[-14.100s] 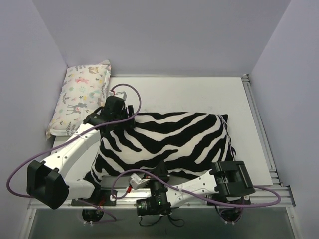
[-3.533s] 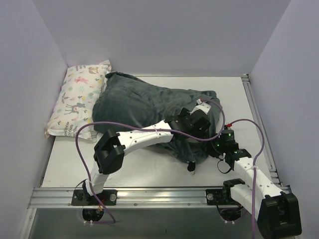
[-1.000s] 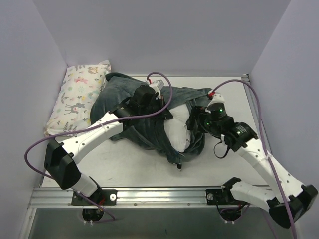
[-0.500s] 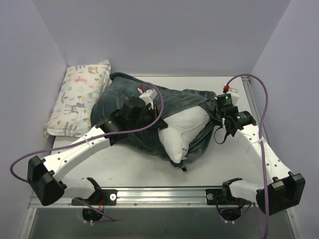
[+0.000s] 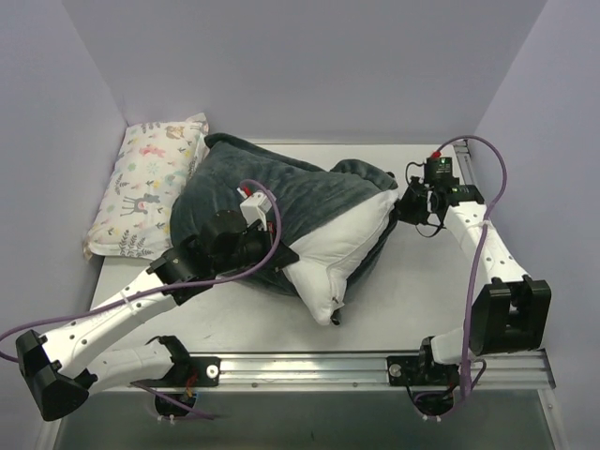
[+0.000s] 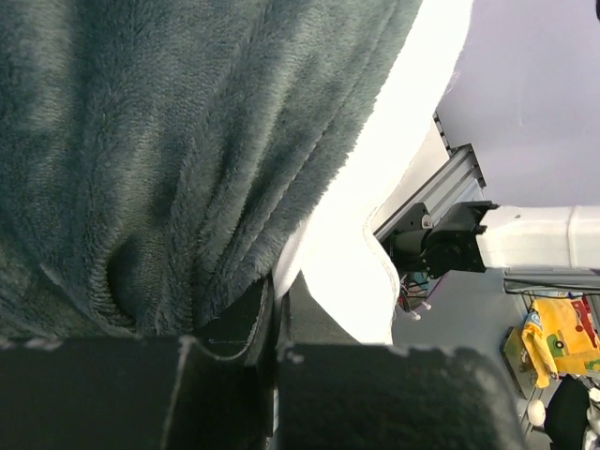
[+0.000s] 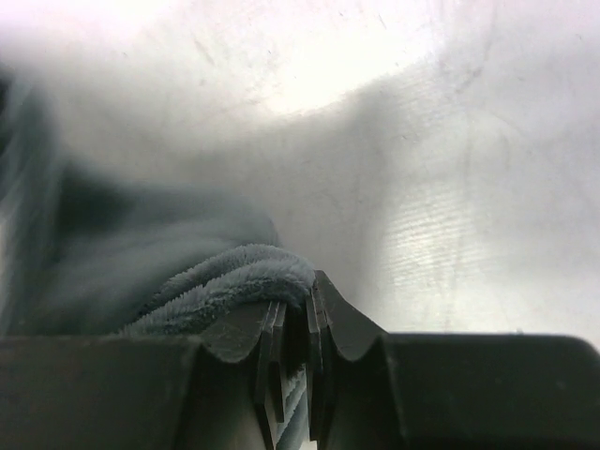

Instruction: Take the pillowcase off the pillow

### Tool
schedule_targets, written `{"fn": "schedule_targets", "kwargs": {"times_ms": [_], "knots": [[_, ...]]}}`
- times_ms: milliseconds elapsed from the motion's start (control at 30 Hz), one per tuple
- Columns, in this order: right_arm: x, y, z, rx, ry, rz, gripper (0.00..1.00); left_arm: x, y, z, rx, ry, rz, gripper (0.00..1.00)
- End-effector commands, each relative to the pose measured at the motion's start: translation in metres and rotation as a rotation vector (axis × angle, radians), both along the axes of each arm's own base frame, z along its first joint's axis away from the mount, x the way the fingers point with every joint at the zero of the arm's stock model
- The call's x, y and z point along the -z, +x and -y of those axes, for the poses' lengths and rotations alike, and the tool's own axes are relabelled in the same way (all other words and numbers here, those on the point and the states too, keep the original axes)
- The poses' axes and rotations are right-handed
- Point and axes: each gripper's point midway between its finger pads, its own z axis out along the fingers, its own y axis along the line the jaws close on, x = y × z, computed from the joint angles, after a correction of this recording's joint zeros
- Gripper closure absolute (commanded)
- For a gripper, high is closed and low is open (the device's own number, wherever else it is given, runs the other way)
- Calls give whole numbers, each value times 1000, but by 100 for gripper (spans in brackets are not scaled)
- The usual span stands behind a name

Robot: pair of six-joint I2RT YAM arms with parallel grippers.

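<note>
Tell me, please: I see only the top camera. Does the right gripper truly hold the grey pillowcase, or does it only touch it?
Observer: It holds it. In the right wrist view the right gripper is shut on a fold of the pillowcase.
Operator: And the left one? Its wrist hides the tips from me.
Observer: In the left wrist view the left gripper is shut, and the grey plush bunches into it, so it seems to pinch the pillowcase edge.
Operator: Is the pillow close to it?
Observer: Yes, the white pillow lies bare right beside it.
</note>
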Motion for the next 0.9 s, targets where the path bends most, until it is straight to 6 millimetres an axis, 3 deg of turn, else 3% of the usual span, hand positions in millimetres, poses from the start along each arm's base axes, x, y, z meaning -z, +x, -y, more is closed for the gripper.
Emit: {"fn": "schedule_targets", "kwargs": {"times_ms": [0,33,133,233,367,467,500,533,600,633,700,733,767,867], "knots": [[-47,64,35,119,-40,231,96,19,-30,-30,29,96,-51,100],[-53,71,34,118,-30,247,97,21,-34,-29,43,99,-53,100],[-48,84,28,97,-6,235,97,27,-46,-29,85,120,-58,100],[-31,98,15,64,31,206,98,27,-57,-25,130,118,-54,100],[7,110,-31,-46,83,155,99,21,-66,-16,179,93,-31,100],[27,106,-60,-131,94,112,97,17,-65,-8,195,79,-23,100],[29,103,-61,-134,96,104,96,18,-64,-7,190,85,-22,100],[21,99,-60,-125,101,117,93,19,-60,-7,173,90,-23,100],[21,91,-47,-77,119,115,73,24,-51,-7,121,107,-28,100],[6,87,-43,-67,143,141,66,26,-48,-7,99,110,-32,100],[0,77,-22,-17,172,139,47,30,-42,1,76,89,-43,100],[-19,72,-16,-2,182,179,41,31,-41,4,75,84,-48,100],[-21,65,-10,15,174,172,32,35,-39,10,78,82,-55,100],[-39,50,9,56,162,209,20,46,-35,19,70,89,-70,100]]}}
